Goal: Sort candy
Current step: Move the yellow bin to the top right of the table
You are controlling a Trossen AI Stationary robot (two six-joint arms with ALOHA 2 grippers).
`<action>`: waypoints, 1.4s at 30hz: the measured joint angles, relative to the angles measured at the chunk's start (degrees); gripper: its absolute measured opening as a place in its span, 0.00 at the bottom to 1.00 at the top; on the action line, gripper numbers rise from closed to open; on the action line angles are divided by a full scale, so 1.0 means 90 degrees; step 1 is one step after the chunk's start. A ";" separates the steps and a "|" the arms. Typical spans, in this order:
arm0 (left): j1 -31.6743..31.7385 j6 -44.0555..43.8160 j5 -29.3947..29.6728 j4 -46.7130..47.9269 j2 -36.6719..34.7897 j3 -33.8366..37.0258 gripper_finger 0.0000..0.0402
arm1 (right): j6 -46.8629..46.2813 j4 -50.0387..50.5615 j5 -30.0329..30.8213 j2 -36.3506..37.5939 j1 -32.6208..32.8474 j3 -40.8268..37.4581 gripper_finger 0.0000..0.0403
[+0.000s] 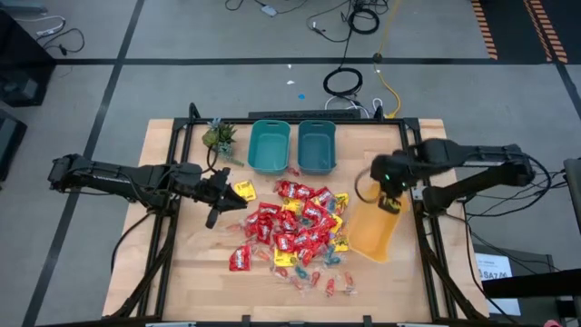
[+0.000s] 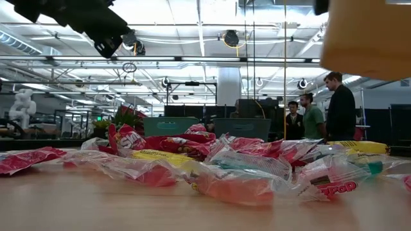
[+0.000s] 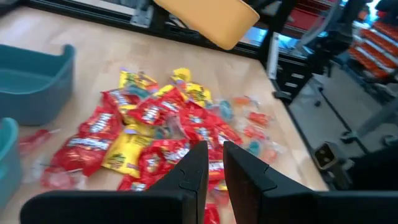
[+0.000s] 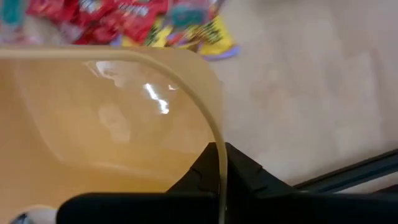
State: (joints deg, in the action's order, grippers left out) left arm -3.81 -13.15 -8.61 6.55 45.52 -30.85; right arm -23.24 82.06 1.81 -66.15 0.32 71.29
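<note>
Candy [image 1: 295,229] lies heaped near the middle of the light wooden worktop [image 1: 182,263] — red packets, yellow packets and tiny clear, teal and pink twist-wrapped pieces, loose and overlapping. One yellow packet [image 1: 244,190] sits apart at the heap's left side, one red packet [image 1: 240,259] lies alone toward the front edge, and the small twist-wrapped pieces trail out toward the front right of the pile.

At the back edge stand two teal plastic bins [image 1: 270,145] side by side, touching or nearly so, with a small green plant [image 1: 219,136] just to their left.

The left gripper [image 1: 218,211] hangs over the worktop just left of the heap, beside the lone yellow packet. In the left wrist view its dark fingers [image 3: 193,171] stand close together with only a narrow gap, and nothing is between them.

The right gripper [image 1: 390,202] is clamped tight on the rim of a translucent yellow plastic bin [image 1: 372,227], which it holds lifted and tilted at the right side of the heap, toward the worktop's right edge. The right wrist view shows the thin rim pinched between the fingers [image 4: 205,171] — the bin's hollow looks bare where it shows, and the edge of the candy lies just beyond it.

In the low view people [image 2: 314,115] stand in the room well behind the worktop.
</note>
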 joint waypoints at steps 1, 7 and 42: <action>0.0000 0.0000 0.0091 -0.0002 0.0000 0.0002 0.15 | 0.0274 -0.0008 -0.0007 -0.0096 -0.0259 0.0073 0.00; 0.0000 -0.0006 0.0455 -0.0002 0.0000 0.0002 0.15 | 0.2211 -0.0037 -0.0032 -0.0823 -0.1755 0.0543 0.00; 0.0321 -0.0673 0.3442 -0.0002 0.0000 0.0000 0.15 | 0.6423 -0.0843 -0.0122 -0.4630 -0.6577 0.1933 0.00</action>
State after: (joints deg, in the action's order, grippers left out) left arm -0.93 -19.20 22.37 6.52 45.52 -30.85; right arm 34.57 74.47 0.71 -107.82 -58.87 88.68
